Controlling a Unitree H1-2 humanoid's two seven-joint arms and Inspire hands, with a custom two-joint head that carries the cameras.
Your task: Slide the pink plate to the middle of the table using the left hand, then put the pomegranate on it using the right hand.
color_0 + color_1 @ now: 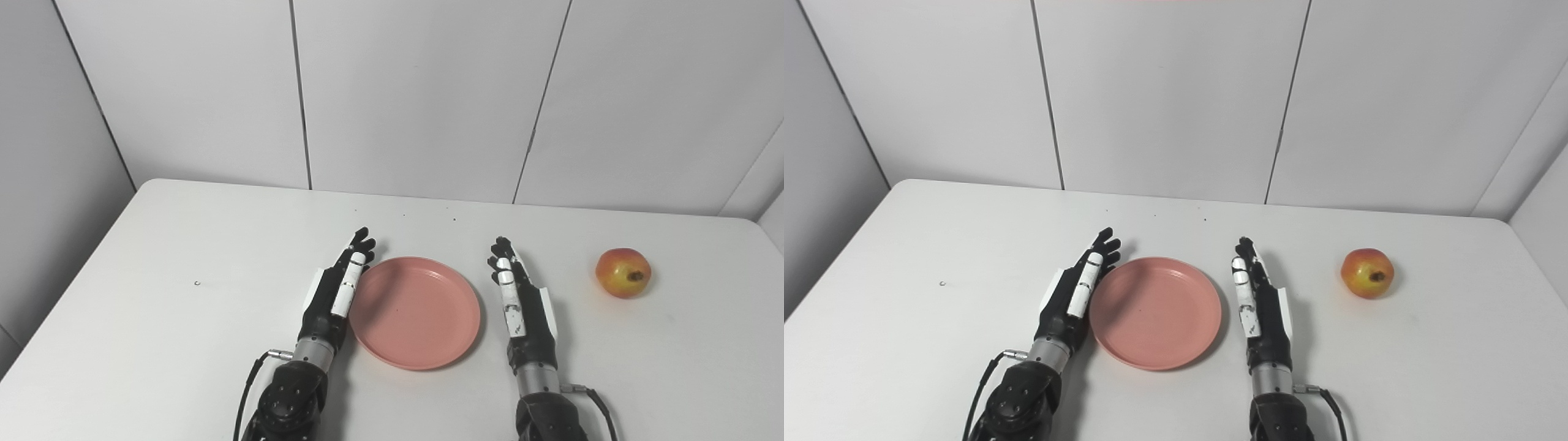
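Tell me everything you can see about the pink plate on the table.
The pink plate is round, shallow and salmon pink, matte like plastic, with a low raised rim and nothing on it. It lies flat on the white table, near the middle toward the front edge. The left robot hand lies open along its left rim, seemingly touching it. The right robot hand is open, clear of its right rim.

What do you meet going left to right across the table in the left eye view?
Left hand → pink plate → right hand → pomegranate.
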